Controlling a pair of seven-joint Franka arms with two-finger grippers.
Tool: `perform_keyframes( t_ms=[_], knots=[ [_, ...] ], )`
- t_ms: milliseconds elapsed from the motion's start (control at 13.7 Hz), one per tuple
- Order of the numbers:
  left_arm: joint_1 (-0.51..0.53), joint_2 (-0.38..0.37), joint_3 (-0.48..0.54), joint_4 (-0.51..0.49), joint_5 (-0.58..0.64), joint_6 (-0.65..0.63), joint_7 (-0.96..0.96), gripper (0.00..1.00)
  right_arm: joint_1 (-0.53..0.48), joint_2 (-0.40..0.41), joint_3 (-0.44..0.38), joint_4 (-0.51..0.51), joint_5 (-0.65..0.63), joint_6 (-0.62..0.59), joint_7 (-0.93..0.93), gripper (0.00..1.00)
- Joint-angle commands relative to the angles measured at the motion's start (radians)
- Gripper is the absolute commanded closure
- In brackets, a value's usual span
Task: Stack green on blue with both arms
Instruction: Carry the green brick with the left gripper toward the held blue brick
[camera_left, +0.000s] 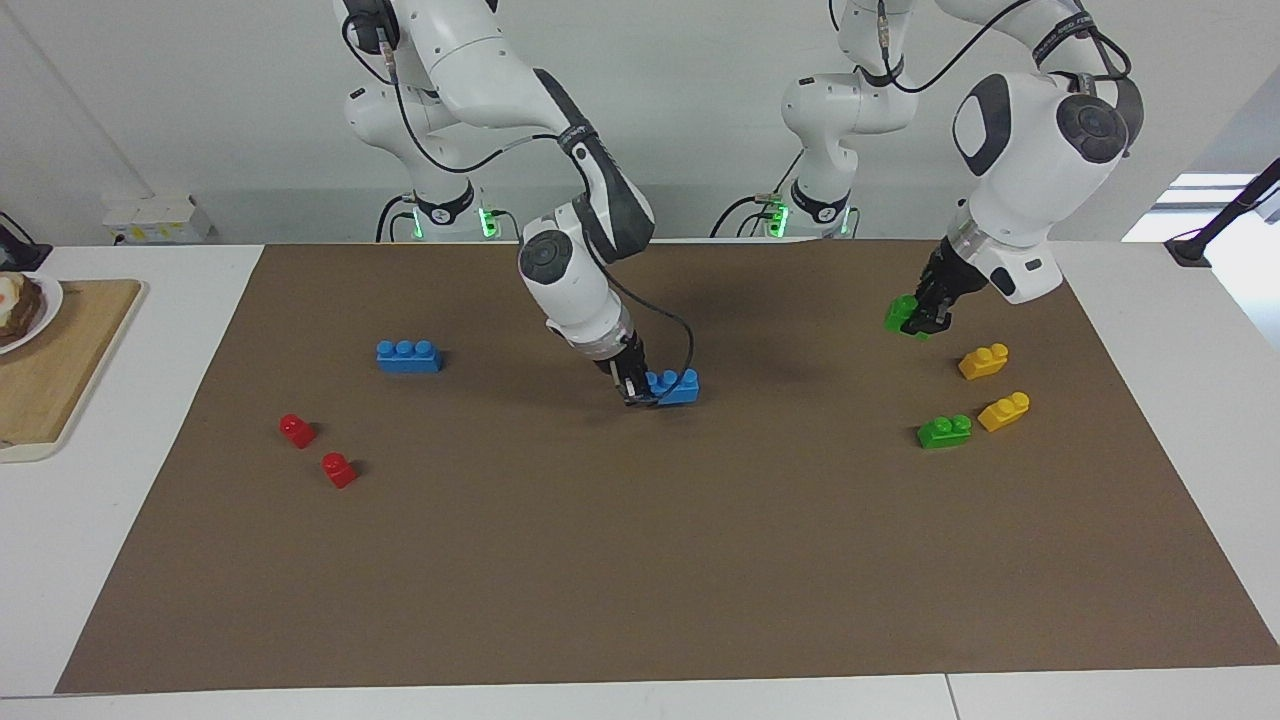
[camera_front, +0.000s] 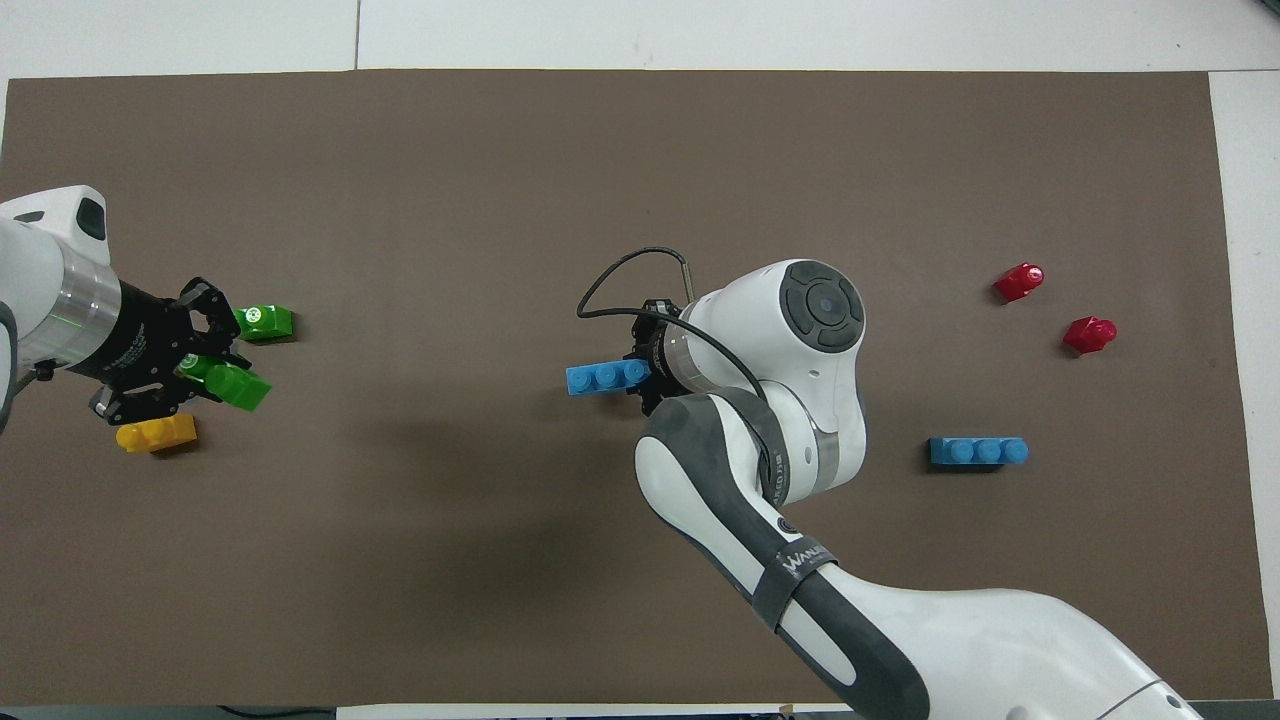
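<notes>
While both arms are bent down over the brown mat (camera_left: 640, 560):
Right gripper (camera_left: 640, 388): held low over the mat's middle, jaws clamped on one end of a blue three-stud brick (camera_left: 678, 386), which juts toward the left arm's end.
Left gripper (camera_left: 922, 318): raised over the mat, jaws closed on a tilted green two-stud brick (camera_front: 232, 384).
Hidden: part of the second green brick (camera_front: 265, 322) is covered by the left gripper in the overhead view.
Spare blue brick (camera_left: 408, 356): lies flat toward the right arm's end.

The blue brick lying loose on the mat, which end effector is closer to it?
Right. The right end effector, holding another blue brick mid-mat, is closer to the loose blue brick; the left end effector holds a green brick by the yellow bricks.
</notes>
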Motion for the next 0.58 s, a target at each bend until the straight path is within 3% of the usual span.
perform_keyframes(
  t_ms=[0,291,510],
  knots=[
    [-0.060,0.004,0.008,-0.019,-0.015,0.025,-0.144,1.00,0.004,-0.009,-0.003,-0.051,0.025,0.072,-0.006,1.00],
    [-0.114,0.027,0.008,-0.045,-0.061,0.137,-0.462,1.00,0.004,0.000,-0.003,-0.054,0.152,0.090,-0.080,1.00],
    [-0.181,0.030,0.010,-0.060,-0.124,0.226,-0.560,1.00,0.006,0.008,-0.003,-0.059,0.204,0.113,-0.121,1.00]
  ],
)
